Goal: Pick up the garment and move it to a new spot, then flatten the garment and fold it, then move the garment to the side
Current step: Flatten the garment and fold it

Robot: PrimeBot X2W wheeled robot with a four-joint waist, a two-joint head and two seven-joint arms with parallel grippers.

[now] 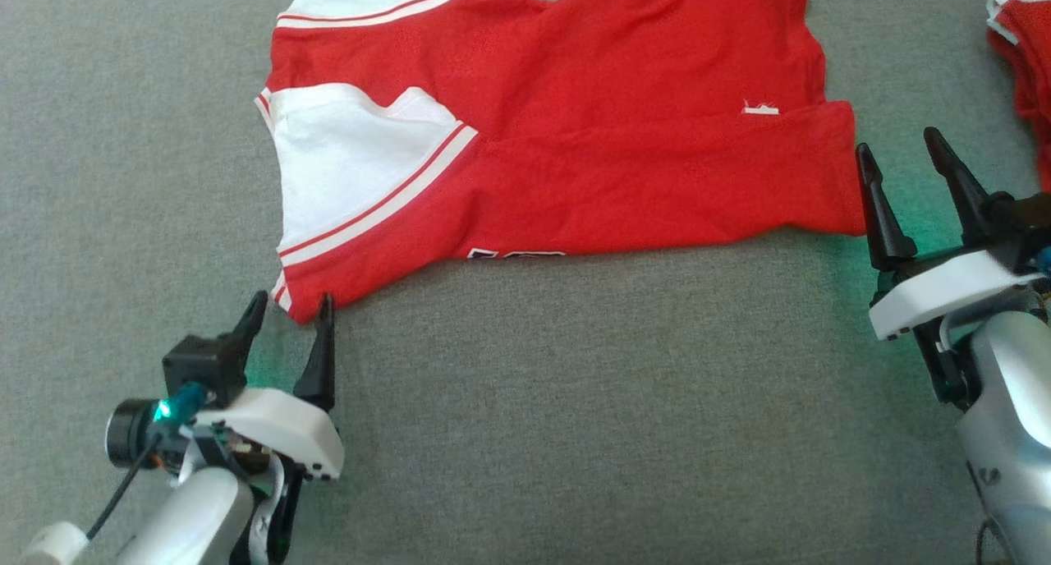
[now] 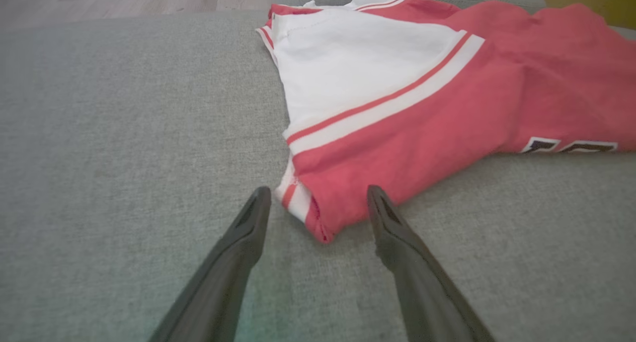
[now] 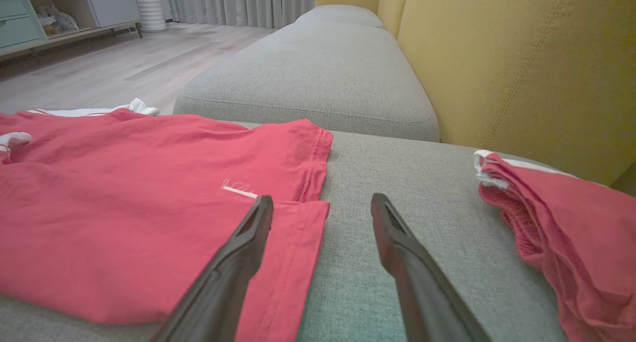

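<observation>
The left gripper (image 1: pixel 293 298), jaws spread wide and empty, straddles the near-left corner of the shirt (image 1: pixel 575 138), with one finger on either side of the red tip. The right gripper (image 1: pixel 897 140), likewise wide apart and holding nothing, stands at the shirt's near-right corner. In its wrist view the inner finger is over the hem and the outer finger is just off the cloth.

The shirt lies flat on the grey cushion (image 1: pixel 575 434), its long axis running side to side before the robot. The white sleeve panels and stripes are at the robot's left end and the hem at its right, and a strip of printed numerals peeps out along the near edge. It appears to be doubled over once. A red bundle (image 1: pixel 1022 64) sits apart, beyond the shirt's right end.

Each arm is nearest its own end of the shirt, so the next fold likely turns on both closing on these near corners together. The left looks better centred on its corner than the right.
</observation>
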